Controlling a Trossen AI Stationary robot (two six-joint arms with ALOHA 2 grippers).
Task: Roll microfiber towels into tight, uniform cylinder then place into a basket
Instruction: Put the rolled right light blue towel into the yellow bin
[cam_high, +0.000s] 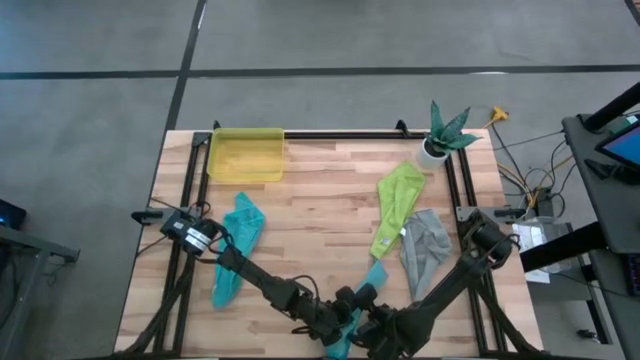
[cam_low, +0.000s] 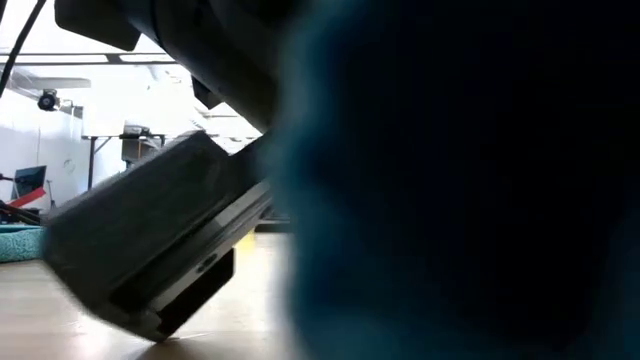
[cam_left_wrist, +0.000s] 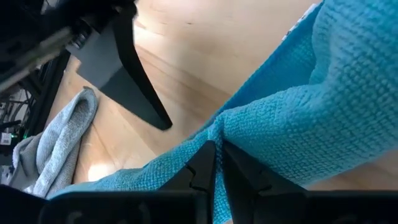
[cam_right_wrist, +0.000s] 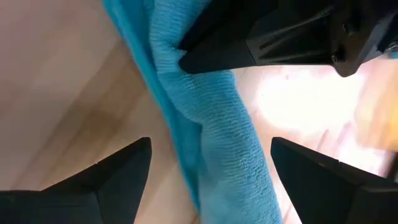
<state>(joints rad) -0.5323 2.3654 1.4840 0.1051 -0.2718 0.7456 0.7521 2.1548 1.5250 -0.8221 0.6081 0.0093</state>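
A light blue towel (cam_high: 368, 285) lies bunched lengthwise on the wooden table near its front edge, at the centre. My left gripper (cam_left_wrist: 216, 163) is shut on it. My right gripper (cam_right_wrist: 208, 165) hovers open just above the same towel (cam_right_wrist: 211, 130). Its two fingers stand on either side of the cloth strip and touch nothing. In the low view the towel (cam_low: 470, 200) and a dark gripper body (cam_low: 150, 250) fill the picture. The yellow basket (cam_high: 245, 155) stands at the far left of the table. My left gripper pinches a gathered fold of the light blue towel (cam_left_wrist: 217, 127) between its two fingertips, slanting down at it. The cloth puckers toward the pinch. In the right wrist view its fingertips (cam_right_wrist: 202, 57) bite into the strip's edge, and the rest of the towel lies on the table.
A teal towel (cam_high: 240, 235) lies at the left, with a lime green towel (cam_high: 395, 205) and a grey towel (cam_high: 425, 248) at the right. A white plant pot (cam_high: 434, 150) stands in the far right corner. Bare wood lies between the basket and the towels.
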